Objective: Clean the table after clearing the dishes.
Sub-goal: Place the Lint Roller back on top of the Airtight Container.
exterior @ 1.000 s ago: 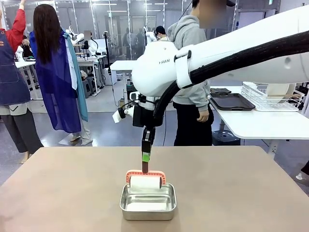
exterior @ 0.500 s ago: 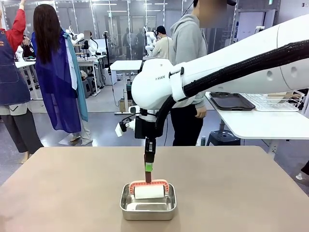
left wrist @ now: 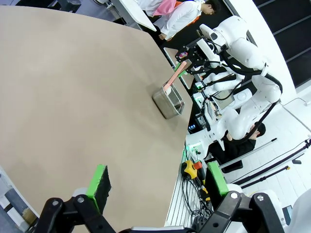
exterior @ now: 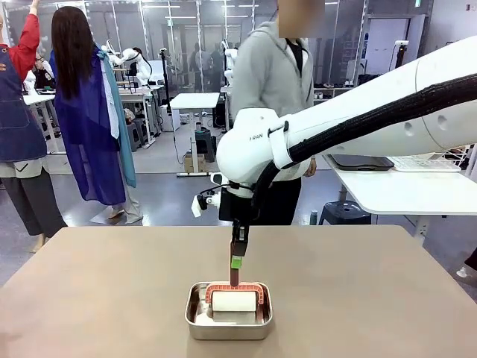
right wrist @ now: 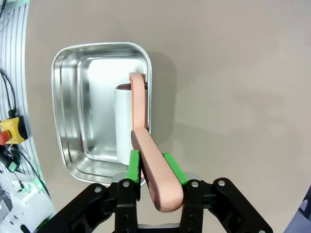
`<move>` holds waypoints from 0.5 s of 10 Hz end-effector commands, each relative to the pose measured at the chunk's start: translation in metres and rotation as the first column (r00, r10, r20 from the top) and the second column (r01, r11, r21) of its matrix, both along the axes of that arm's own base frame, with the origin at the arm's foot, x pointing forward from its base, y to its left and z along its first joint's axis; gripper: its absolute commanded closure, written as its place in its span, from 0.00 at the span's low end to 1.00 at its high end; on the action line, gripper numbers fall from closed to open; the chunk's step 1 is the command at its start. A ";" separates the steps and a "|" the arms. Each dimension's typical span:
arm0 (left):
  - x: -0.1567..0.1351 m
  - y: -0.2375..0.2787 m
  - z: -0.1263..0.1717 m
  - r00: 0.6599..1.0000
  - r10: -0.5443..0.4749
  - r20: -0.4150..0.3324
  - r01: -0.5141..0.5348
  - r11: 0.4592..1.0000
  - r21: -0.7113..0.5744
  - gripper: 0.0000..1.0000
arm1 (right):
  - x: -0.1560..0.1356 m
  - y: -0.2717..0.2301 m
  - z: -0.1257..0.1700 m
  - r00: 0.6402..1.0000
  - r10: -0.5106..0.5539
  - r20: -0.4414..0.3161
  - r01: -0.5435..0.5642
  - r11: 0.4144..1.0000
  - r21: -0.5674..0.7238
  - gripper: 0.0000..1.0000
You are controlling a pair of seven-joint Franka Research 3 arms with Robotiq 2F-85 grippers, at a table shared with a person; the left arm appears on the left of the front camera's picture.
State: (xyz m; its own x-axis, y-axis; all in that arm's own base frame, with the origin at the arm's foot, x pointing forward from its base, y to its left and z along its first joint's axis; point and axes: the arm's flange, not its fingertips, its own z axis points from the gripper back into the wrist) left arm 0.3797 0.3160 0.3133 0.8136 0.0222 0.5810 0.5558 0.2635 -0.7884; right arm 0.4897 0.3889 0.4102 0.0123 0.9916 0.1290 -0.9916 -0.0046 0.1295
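The right arm's fingers [right wrist: 151,167], low in the middle of the right wrist view, are clenched on the salmon-pink handle [right wrist: 148,155] of a lint roller [exterior: 235,300]; the green pads press both sides of the handle. In the front view that same gripper [exterior: 236,262] hangs just above the middle of the frame's lower half, with the roller's white drum down inside the steel pan [exterior: 228,310]. The left arm's fingers [left wrist: 158,182], along the bottom of the left wrist view, stand spread wide and hold nothing, over the bench [left wrist: 73,97].

The bench [exterior: 373,298] carries no plates or trays, so the clearing looks done, and the cleaning tool now sits in its pan. This reads as parking the roller. The next move calls for letting go without tipping the handle against the rim, then lifting straight up.

The pan holds the roller's drum and frame, resting on its floor; nothing else can be made out in it. On the white side table at the right edge of the front view lies a dark tray [exterior: 361,161].
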 end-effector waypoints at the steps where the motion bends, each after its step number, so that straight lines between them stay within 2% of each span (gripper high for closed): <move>1: -0.005 -0.003 0.004 1.000 0.005 -0.007 -0.005 1.000 0.003 0.00 | 0.000 -0.005 -0.015 0.999 0.035 0.006 -0.035 0.999 0.017 0.74; 2: -0.005 -0.003 0.004 1.000 0.005 -0.007 -0.005 1.000 0.003 0.00 | -0.001 -0.006 -0.014 0.999 0.045 0.012 -0.045 0.999 0.021 0.74; 3: -0.005 -0.003 0.004 1.000 0.005 -0.007 -0.005 1.000 0.003 0.00 | -0.001 -0.007 -0.009 0.999 0.049 0.024 -0.049 0.999 0.019 0.27; 4: -0.005 -0.003 0.004 1.000 0.005 -0.007 -0.005 1.000 0.003 0.00 | -0.001 -0.008 -0.005 0.998 0.052 0.022 -0.053 0.999 0.014 0.25; 5: -0.005 -0.003 0.004 1.000 0.005 -0.007 -0.005 1.000 0.003 0.00 | -0.001 -0.009 -0.001 0.998 0.059 0.023 -0.060 0.998 0.004 0.00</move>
State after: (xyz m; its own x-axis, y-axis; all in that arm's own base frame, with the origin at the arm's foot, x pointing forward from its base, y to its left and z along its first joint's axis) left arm 0.3797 0.3159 0.3133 0.8136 0.0222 0.5810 0.5558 0.2635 -0.7884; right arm 0.4926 0.3861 0.4098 -0.0142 0.9910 0.1330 -0.9919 -0.0308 0.1232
